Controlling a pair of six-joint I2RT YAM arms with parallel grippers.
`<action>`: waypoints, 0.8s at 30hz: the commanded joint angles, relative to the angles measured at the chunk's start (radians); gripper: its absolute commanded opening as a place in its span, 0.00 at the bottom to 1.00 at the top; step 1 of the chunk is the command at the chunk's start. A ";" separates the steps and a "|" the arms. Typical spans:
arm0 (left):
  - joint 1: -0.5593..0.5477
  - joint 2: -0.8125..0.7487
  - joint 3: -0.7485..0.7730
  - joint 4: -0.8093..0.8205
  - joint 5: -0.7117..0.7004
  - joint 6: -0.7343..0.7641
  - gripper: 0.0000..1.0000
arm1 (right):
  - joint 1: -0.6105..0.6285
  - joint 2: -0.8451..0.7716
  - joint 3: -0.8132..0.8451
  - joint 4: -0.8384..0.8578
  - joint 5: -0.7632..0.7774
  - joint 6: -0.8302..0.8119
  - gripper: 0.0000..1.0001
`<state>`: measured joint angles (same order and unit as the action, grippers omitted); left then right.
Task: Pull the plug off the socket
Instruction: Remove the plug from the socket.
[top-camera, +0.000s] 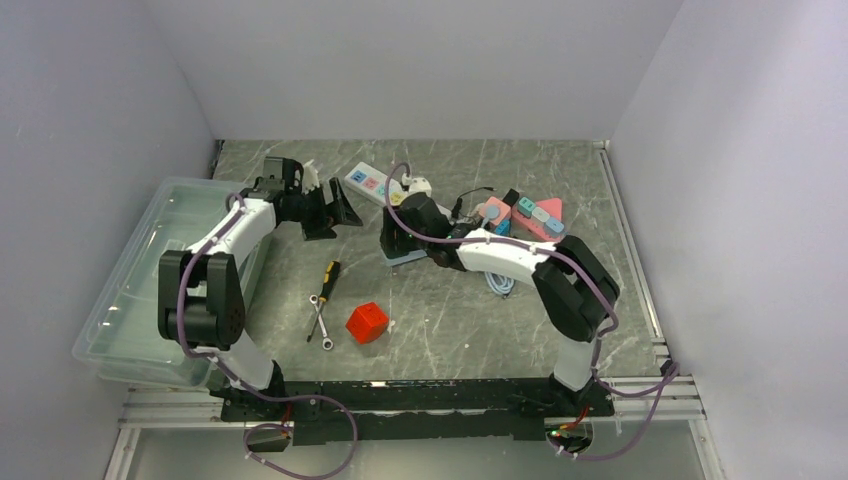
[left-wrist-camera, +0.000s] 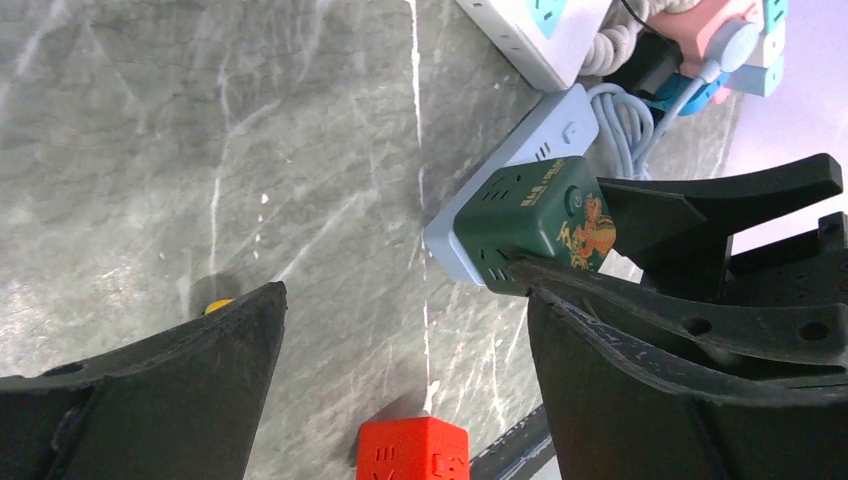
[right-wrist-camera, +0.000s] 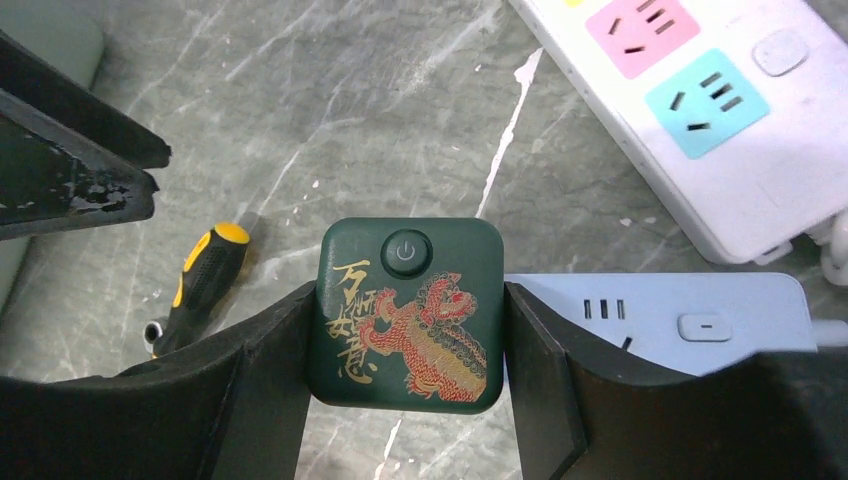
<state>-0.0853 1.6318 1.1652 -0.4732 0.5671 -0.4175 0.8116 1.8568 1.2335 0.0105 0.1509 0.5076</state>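
Your right fingers (right-wrist-camera: 250, 390) pinch the flat sides of the rigid, likely slick dark-green square plastic plug (right-wrist-camera: 410, 310) between them; your left fingers (left-wrist-camera: 180, 380) gape empty.

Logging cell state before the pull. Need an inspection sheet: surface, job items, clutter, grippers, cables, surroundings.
Surface: grey marbled table, pale scuff marks.
Job's things: green plug sits on the end of the pale blue socket strip.
Clutter: screwdriver, wrench, red cube, white power strip, pink and blue adapters.
Grippers: right gripper closed on the plug's sides; left gripper open, holding nothing.
Cables: pale blue cord coiled by the strip; purple arm cables along both arms.
Surroundings: clear plastic bin at left; plain walls.
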 joint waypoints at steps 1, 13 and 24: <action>-0.002 0.002 -0.003 0.052 0.101 -0.023 0.93 | -0.009 -0.113 -0.057 0.103 0.121 0.059 0.00; -0.073 0.116 -0.011 0.097 0.235 -0.071 0.80 | -0.009 -0.206 -0.167 0.254 0.196 0.136 0.00; -0.091 0.189 -0.046 0.204 0.318 -0.170 0.71 | -0.008 -0.220 -0.160 0.256 0.197 0.161 0.00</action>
<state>-0.1719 1.8004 1.1328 -0.3393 0.8223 -0.5381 0.8112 1.6997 1.0664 0.1982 0.3050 0.6479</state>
